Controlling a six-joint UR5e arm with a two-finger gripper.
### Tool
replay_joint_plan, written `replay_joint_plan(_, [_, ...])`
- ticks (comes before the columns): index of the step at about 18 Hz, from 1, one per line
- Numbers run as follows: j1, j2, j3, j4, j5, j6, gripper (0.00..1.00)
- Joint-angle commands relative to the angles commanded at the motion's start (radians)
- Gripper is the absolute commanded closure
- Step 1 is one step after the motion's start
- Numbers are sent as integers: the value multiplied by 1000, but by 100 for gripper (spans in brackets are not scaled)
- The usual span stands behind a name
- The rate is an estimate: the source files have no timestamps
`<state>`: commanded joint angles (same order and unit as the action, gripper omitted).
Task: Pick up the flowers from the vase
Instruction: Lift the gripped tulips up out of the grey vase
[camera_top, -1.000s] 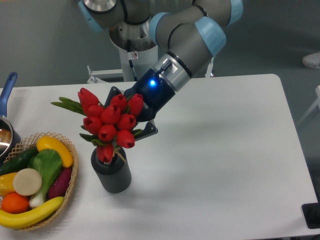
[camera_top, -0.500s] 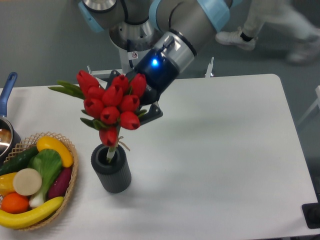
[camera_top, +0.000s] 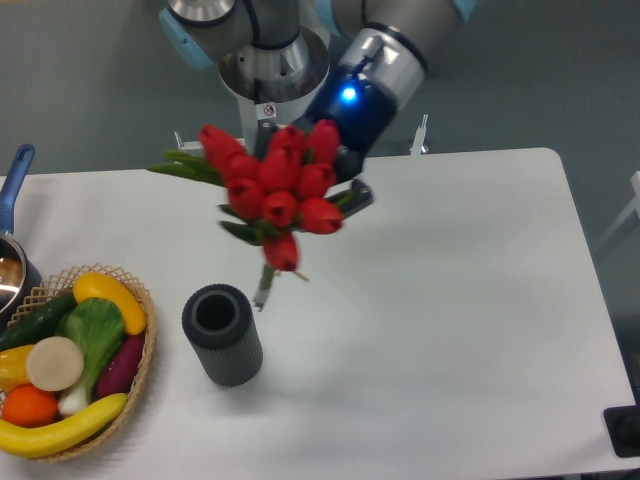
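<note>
Your flowers (camera_top: 280, 192) hang clear above the table (camera_top: 450, 300), stems free of the vase (camera_top: 222, 334) standing below-left. The gripper (camera_top: 335, 185) is clamped on the bunch from behind. A wicker basket (camera_top: 143, 345) of produce sits left of the vase.

We take this for a robotics lab or test room rather than a home. The arm's pedestal (camera_top: 272, 75) stands bolted behind a plain white table (camera_top: 450, 300), over a bare grey floor (camera_top: 80, 90). What we see on the table looks like staged props: a wicker basket (camera_top: 140, 360) of glossy toy fruit and vegetables, and a blue-handled pot (camera_top: 12, 240) at the left edge.
</note>
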<state>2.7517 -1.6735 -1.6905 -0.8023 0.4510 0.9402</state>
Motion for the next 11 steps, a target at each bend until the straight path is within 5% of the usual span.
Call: replay_joint_plan(11, [51,-14,-34,0,-2,94,65])
